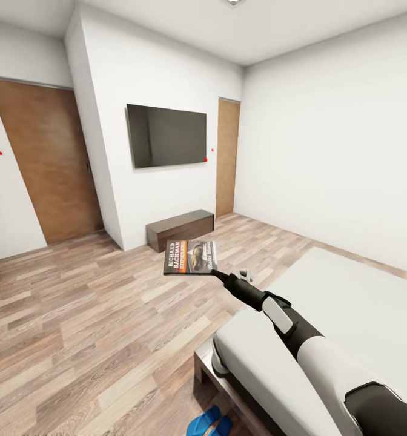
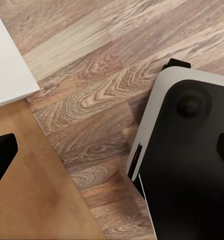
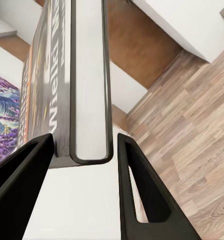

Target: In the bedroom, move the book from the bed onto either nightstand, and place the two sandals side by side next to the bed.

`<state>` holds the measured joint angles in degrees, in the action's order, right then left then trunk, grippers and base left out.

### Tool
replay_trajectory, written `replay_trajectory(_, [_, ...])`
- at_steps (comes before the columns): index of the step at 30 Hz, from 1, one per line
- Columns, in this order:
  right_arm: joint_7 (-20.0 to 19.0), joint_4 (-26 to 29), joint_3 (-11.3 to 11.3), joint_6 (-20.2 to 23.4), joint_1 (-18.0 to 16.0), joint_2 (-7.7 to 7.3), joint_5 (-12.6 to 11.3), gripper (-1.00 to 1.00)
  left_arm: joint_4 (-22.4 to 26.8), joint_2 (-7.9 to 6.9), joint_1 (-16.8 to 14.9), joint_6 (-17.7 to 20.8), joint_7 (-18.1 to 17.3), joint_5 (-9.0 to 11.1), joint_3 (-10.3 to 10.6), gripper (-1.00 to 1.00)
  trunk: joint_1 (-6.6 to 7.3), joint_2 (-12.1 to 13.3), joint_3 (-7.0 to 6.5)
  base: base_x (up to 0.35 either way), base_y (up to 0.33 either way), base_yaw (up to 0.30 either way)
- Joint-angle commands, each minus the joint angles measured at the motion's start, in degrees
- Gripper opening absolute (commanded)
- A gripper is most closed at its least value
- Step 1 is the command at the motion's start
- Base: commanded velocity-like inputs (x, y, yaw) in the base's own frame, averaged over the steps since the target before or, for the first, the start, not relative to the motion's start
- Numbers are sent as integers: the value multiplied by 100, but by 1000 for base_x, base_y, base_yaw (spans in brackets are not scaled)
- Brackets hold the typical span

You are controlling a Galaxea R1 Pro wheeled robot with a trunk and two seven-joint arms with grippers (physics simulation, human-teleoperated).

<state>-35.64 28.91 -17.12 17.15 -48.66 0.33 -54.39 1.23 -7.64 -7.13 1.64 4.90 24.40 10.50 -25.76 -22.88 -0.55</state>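
Dark thick hardcover book (image 1: 191,257) clamped flat in right hand (image 1: 217,274), held over wood-plank floor (image 1: 94,327) beyond grey-mattress bed (image 1: 349,315). Blue sandals (image 1: 208,422) beside bed. Low brown cabinet (image 1: 180,229) under wall-mounted black TV (image 1: 166,135). Left hand state: empty.

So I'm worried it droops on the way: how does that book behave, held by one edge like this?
The book juts out flat from the right gripper, so it is likely stiff and light. Only one edge sits between the fingers; it might pivot if jolted.
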Motion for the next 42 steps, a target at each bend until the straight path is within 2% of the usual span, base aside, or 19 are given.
replay_trajectory(1, [-5,1,-7,43,-3,-1,-79,-100,8,0,1,14,20,48,48,100,-2,-3,-5,0,0,221])
replay_trajectory(23, [-13,1,-17,43,-3,6,-72,-100,8,0,1,-11,14,48,48,100,-2,-3,-136,0,0,216])
replay_trajectory(42, [-6,1,-31,43,-3,15,-58,-100,8,11,1,-69,11,48,48,100,-2,-3,-146,0,0,93])
